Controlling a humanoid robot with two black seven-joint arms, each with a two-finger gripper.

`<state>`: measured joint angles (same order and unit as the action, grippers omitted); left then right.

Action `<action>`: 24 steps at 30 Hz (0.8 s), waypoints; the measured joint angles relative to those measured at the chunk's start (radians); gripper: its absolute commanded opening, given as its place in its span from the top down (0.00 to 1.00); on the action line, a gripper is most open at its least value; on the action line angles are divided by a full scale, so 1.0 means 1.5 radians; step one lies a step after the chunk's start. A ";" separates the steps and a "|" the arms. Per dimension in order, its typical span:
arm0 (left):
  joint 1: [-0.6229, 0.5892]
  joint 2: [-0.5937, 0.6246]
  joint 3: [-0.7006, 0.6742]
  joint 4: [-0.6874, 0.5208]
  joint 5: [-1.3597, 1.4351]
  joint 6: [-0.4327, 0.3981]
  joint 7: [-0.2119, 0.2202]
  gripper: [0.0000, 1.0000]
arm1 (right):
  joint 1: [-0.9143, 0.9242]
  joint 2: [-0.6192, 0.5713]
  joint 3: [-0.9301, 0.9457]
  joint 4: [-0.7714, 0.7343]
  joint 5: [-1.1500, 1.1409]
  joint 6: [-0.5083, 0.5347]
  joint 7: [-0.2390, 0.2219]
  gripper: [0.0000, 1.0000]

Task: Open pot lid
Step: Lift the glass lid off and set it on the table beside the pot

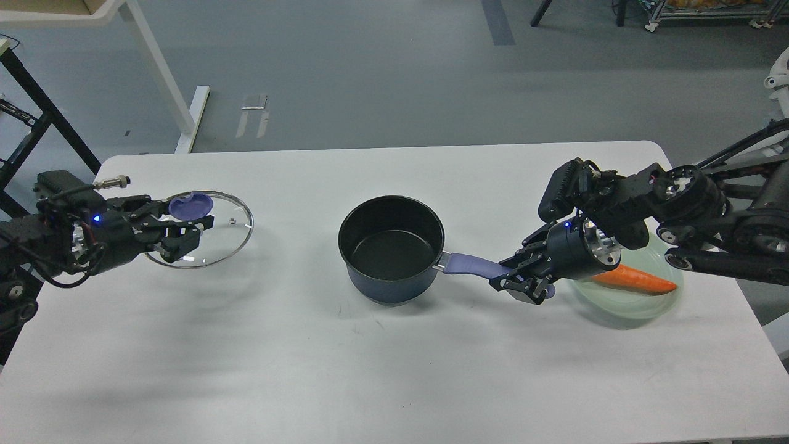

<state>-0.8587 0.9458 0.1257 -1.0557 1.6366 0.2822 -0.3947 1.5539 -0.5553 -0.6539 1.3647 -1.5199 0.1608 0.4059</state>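
Note:
The dark blue pot [391,246] stands uncovered in the middle of the table, its black inside showing and its lavender handle [468,265] pointing right. My right gripper [521,282] is shut on the end of that handle. The clear glass pot lid [212,237] with its purple-blue knob [191,205] is held just above the table at the left, well apart from the pot. My left gripper [175,227] is partly closed on the lid's knob. The knob sits between the fingers.
A pale green plate [635,302] with an orange carrot [641,280] sits at the right, partly under my right wrist. The white table [370,370] ends near the plate on the right. A white desk leg and a black stand are on the floor at the far left.

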 measured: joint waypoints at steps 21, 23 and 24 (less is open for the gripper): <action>0.127 -0.075 0.000 0.114 -0.033 0.070 0.000 0.53 | -0.002 0.001 -0.001 0.000 -0.001 0.000 -0.001 0.65; 0.130 -0.084 0.000 0.120 -0.034 0.073 0.000 0.35 | -0.002 0.001 -0.001 0.000 -0.001 0.000 -0.001 0.61; 0.130 -0.089 0.000 0.122 -0.034 0.076 0.000 0.29 | -0.002 0.001 -0.001 0.000 -0.001 0.000 -0.001 0.61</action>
<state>-0.6631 0.8130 0.1259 -0.8721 1.5857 0.3956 -0.3944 1.5508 -0.5540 -0.6552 1.3648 -1.5217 0.1612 0.4048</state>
